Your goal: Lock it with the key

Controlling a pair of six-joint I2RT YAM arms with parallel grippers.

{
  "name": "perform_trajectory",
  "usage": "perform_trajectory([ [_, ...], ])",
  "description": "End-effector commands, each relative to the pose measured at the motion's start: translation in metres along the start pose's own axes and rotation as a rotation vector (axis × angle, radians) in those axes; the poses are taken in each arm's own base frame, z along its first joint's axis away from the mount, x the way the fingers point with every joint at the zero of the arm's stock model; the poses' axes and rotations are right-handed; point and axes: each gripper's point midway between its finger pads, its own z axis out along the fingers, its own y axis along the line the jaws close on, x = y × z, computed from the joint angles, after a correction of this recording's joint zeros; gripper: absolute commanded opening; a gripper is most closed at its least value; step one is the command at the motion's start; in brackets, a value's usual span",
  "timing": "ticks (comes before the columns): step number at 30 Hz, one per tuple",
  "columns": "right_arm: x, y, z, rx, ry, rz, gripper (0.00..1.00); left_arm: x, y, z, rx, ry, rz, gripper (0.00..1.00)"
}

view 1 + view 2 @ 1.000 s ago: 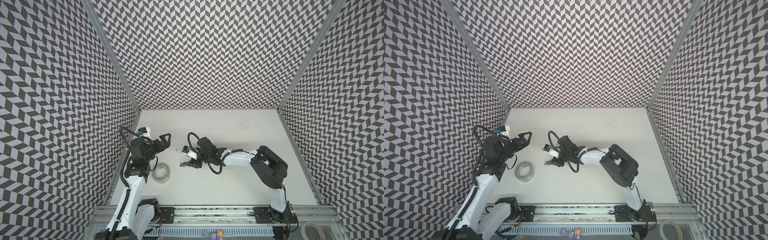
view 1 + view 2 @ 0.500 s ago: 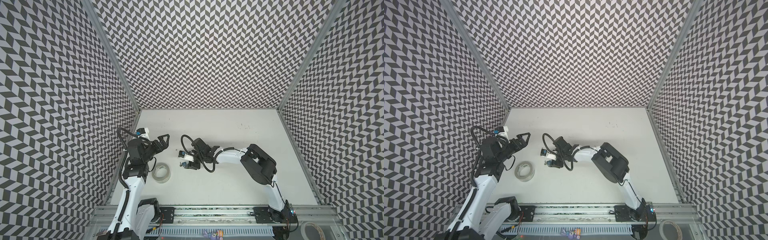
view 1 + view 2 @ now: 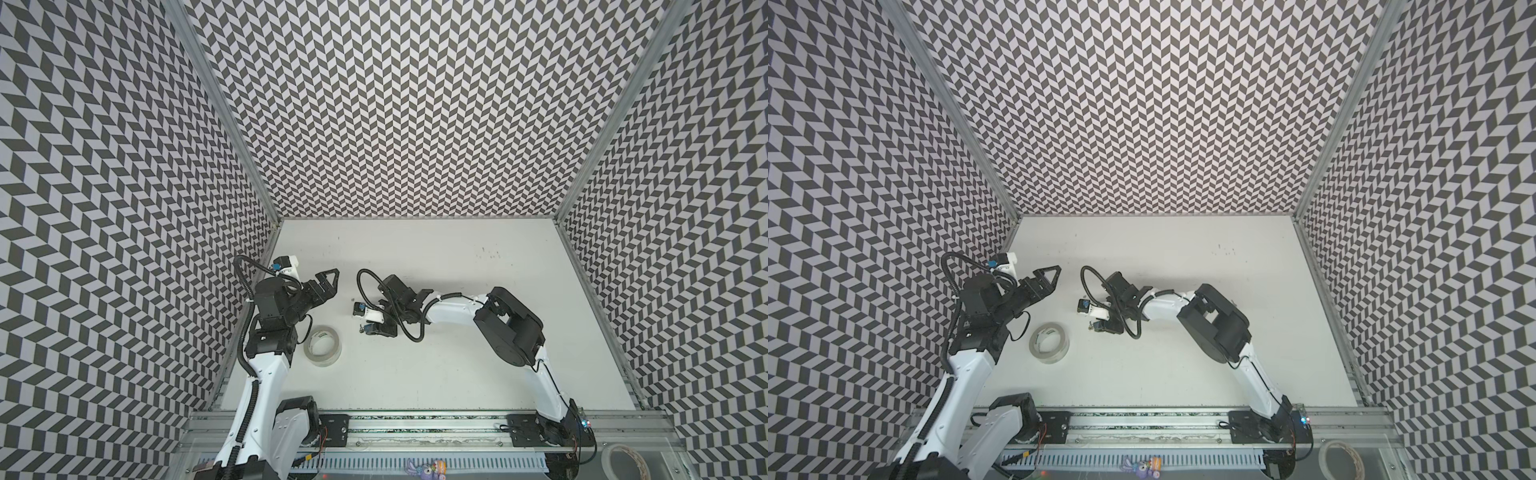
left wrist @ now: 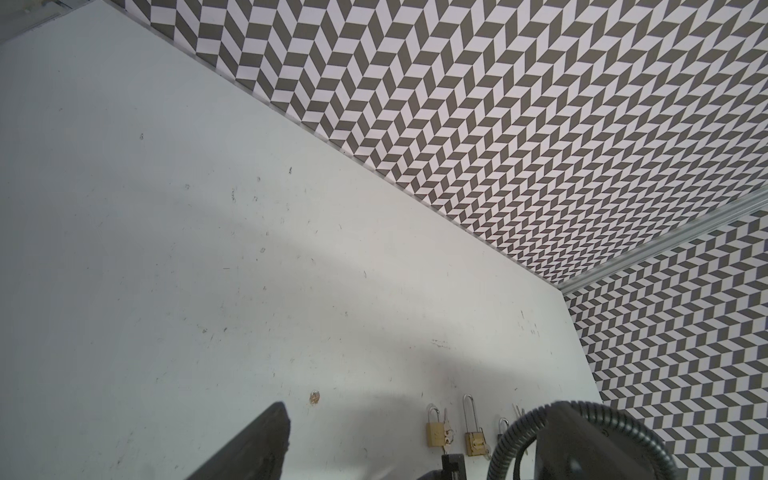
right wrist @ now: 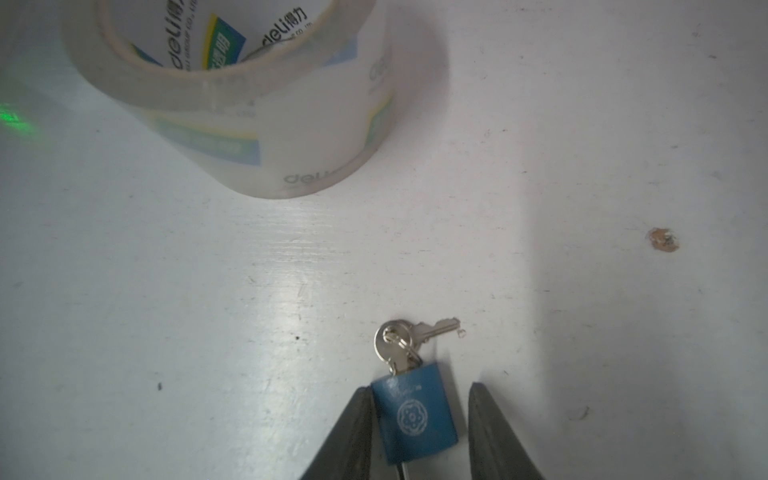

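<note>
A walled robot cell with a zigzag black-and-white pattern, seen from above, with two white and black arms over a pale surface (image 3: 457, 353).

The right gripper (image 5: 419, 388) is low over the surface near the middle. Its jaws straddle a small blue padlock (image 5: 415, 415) that lies flat on the surface. In the right wrist view one of its fingers (image 5: 353, 424) touches the padlock's side and the other stands just apart from it, so the jaws are not pressed onto the body. Silver keys (image 5: 436, 328) on a ring lie at the padlock's end that faces away from the gripper. One key seems to enter the body and another lies flat, pointing away.

A clear tape roll (image 5: 270, 124) stands on the surface near the padlock, between the two arms in both top views.

The left gripper (image 3: 322, 286) is raised above the surface at the left, well apart from the padlock, its jaws spread wide and holding nothing.

The left wrist view shows brass padlocks (image 4: 434, 430) with keys lying in a row on the surface, partly hidden behind the right arm's cable.
</note>
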Motion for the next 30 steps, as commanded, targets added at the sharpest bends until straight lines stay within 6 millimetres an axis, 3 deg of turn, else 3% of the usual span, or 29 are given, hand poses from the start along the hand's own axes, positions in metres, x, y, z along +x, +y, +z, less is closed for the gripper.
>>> perform_trajectory([
  [1, 0.017, 0.008, 0.009, -0.039, 0.040, -0.006, 0.30, 0.002, 0.002, 0.001, 0.000, 0.013, 0.000, 0.97],
  [6, 0.012, 0.007, 0.004, -0.018, 0.010, -0.003, 0.26, -0.001, 0.001, 0.001, -0.004, 0.010, 0.010, 0.97],
  [10, -0.004, 0.007, -0.013, 0.016, -0.041, -0.006, 0.22, -0.004, -0.001, -0.001, -0.002, 0.002, 0.012, 0.97],
  [13, -0.021, 0.006, -0.035, 0.057, -0.086, -0.007, 0.19, -0.004, -0.005, -0.001, 0.022, 0.005, 0.017, 0.97],
  [19, -0.050, 0.014, -0.104, 0.199, -0.222, 0.027, 0.11, -0.001, -0.013, 0.003, 0.072, 0.031, 0.039, 0.98],
  [23, -0.051, 0.022, -0.152, 0.312, -0.283, 0.052, 0.04, 0.007, -0.043, 0.007, 0.199, 0.075, 0.062, 0.97],
  [30, -0.063, 0.022, -0.216, 0.465, -0.296, 0.054, 0.01, 0.037, -0.133, 0.001, 0.521, 0.155, 0.204, 0.95],
])
